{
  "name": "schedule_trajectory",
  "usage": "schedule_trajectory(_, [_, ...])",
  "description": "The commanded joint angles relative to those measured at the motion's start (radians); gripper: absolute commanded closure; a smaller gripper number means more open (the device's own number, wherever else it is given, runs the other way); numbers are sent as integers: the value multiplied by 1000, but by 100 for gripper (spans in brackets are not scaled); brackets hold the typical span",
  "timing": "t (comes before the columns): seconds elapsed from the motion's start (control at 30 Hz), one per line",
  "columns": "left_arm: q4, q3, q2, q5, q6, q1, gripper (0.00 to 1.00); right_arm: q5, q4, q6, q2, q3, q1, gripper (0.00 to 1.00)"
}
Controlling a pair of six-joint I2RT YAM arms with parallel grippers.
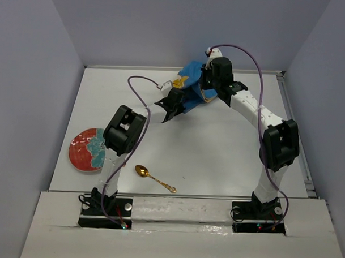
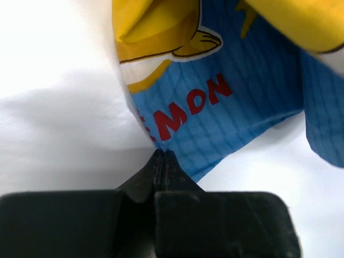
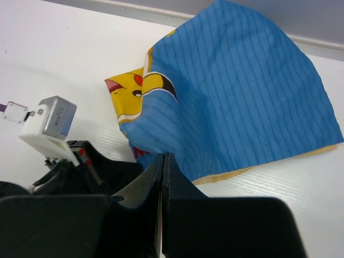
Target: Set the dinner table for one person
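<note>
A blue cloth placemat (image 1: pixel 192 87) with a yellow Pikachu print lies crumpled and partly lifted at the far middle of the white dinner table (image 1: pixel 217 159). My left gripper (image 1: pixel 172 106) is shut on its near edge, by the red letters in the left wrist view (image 2: pixel 161 153). My right gripper (image 1: pixel 211 79) is shut on another edge of the cloth (image 3: pixel 162 157), with the blue fold (image 3: pixel 242 97) rising beyond its fingertips. The left gripper's body shows in the right wrist view (image 3: pixel 80 166), close beside the right one.
A red and teal plate (image 1: pixel 88 150) sits at the table's left edge. A gold spoon (image 1: pixel 154 178) lies near the front edge, between the arm bases. Grey walls close in the table on three sides.
</note>
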Motion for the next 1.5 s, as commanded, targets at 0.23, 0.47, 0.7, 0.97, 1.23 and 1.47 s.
schedule_trajectory(0.23, [-74,-217,-485,-84,364,64,100,39,53,22,-348,-145,-164,100])
schedule_trajectory(0.47, [-229,-201,-730,-203,576,128,100,148,30,-22,-567,-245,-193,100])
schedule_trajectory(0.7, [-242,-202,-994,-370,705,128,100,191,-24,-22,-748,-260,-193,100])
schedule_trajectory(0.97, [-177,-182,-1035,-410,771,133,100,209,-34,-33,-744,-220,-193,100])
schedule_trajectory(1.23, [-144,-8,-792,-302,728,226,100,187,19,-61,-488,-122,-230,100])
schedule_trajectory(1.47, [-268,409,-553,-263,722,280,100,67,-7,-18,-252,117,-326,100])
